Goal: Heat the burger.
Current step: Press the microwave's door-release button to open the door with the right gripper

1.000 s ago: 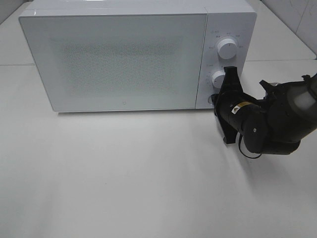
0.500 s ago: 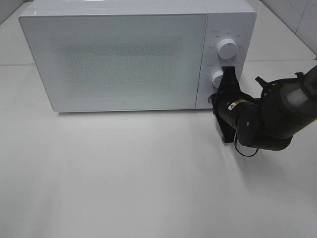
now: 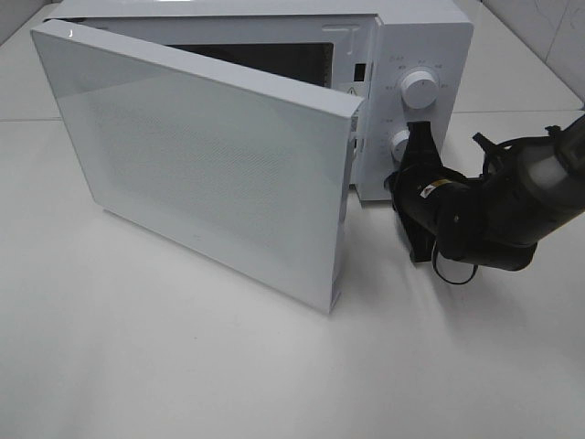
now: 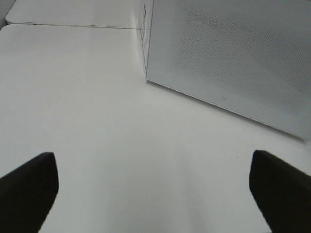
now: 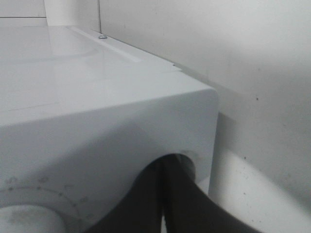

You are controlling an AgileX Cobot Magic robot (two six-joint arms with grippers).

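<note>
The burger is out of view in every frame. The white microwave point(image 3: 425, 37) stands at the back of the table, and its door point(image 3: 201, 165) hangs partly open, swung out toward the front. My right gripper point(image 3: 396, 183) is shut, and its tips rest against the bottom of the control panel. In the right wrist view the shut fingertips point(image 5: 163, 167) press into a round recess on the panel's lower corner. My left gripper point(image 4: 153, 160) is open over the bare tabletop with nothing between its fingers point(image 4: 29, 189), facing the door's front face point(image 4: 228, 53).
Two white knobs, an upper one point(image 3: 419, 89) and a lower one point(image 3: 400, 144), sit on the panel above my right gripper. The open door juts over the table's middle. A tiled wall corner point(image 3: 548, 37) is at the back right.
The microwave door was closed flat and has now sprung open, its free edge swinging out toward the front. My right gripper stayed at the panel's bottom.
</note>
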